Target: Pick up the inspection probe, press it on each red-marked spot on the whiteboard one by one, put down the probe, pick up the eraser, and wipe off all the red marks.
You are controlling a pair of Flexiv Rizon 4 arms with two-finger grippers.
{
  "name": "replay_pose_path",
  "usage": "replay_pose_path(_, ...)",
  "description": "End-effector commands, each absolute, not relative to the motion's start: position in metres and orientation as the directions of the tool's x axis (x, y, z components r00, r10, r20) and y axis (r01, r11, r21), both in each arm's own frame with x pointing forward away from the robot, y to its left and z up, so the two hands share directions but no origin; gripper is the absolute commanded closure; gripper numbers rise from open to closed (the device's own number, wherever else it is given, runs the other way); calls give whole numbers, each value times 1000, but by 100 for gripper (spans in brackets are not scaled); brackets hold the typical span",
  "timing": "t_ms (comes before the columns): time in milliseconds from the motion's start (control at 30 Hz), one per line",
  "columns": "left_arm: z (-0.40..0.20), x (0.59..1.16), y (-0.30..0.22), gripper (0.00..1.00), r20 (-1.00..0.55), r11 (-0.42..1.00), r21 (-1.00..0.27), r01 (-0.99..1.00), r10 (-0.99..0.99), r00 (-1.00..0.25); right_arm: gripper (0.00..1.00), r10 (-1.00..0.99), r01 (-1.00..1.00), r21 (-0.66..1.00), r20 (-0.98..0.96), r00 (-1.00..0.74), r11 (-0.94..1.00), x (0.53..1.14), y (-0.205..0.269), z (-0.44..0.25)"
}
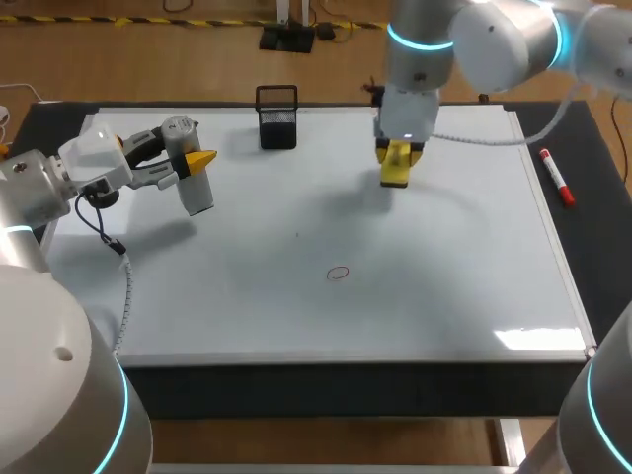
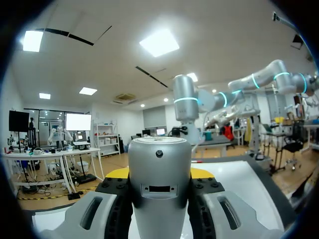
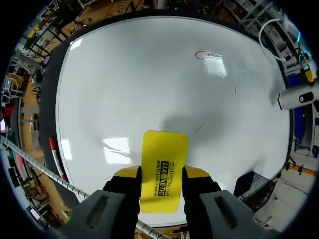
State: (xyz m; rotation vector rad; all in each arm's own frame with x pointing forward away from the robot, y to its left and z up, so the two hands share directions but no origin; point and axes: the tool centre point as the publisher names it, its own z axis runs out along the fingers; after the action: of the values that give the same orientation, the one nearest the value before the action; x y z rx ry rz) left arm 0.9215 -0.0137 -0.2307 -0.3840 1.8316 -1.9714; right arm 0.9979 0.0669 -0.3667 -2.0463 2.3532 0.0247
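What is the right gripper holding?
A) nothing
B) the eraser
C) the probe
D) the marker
B: the eraser sits clamped between both fingers of the right gripper; the probe is in the left gripper, and the marker lies beside the whiteboard.

Head view: fixed high behind the robot, facing down on the whole whiteboard (image 1: 296, 296), from afar.
Left wrist view: close behind the probe (image 2: 159, 169), facing level over the board into the room.
Right wrist view: above the board, facing down along the eraser (image 3: 164, 169), close.
Shared, head and right wrist: board, red ring (image 1: 339, 274), basket (image 1: 277, 120), marker (image 1: 556, 178).
Shared, head and left wrist: right arm (image 1: 494, 39).
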Motion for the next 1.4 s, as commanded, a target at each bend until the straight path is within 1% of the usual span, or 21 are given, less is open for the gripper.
replay_pose_path(33, -230, 921, -14, 100, -82, -45, -992, 118, -482, -873, 100, -986, -987, -9, -41, -161, 162, 999, 43, -355)
replay_pose_path(500, -230, 921, -14, 100, -82, -45, -992, 118, -482, -873, 100, -945, -945, -22, -37, -325, 326, 1013, -40, -352)
replay_pose_path(700, -230, 921, -14, 100, -82, -45, -992, 118, -482, -873, 100, -928, -929, 3, -48, -370, 370, 1015, -63, -358)
replay_pose_path(967, -230, 921, -14, 100, -82, -45, -992, 118, -482, -873, 100, -917, -918, 21, -41, -398, 397, 1017, -73, -365)
replay_pose_path(1400, -230, 921, -14, 100, -82, -45, -992, 118, -482, -873, 100, -917, -918, 21, -41, -398, 397, 1017, -73, -365)
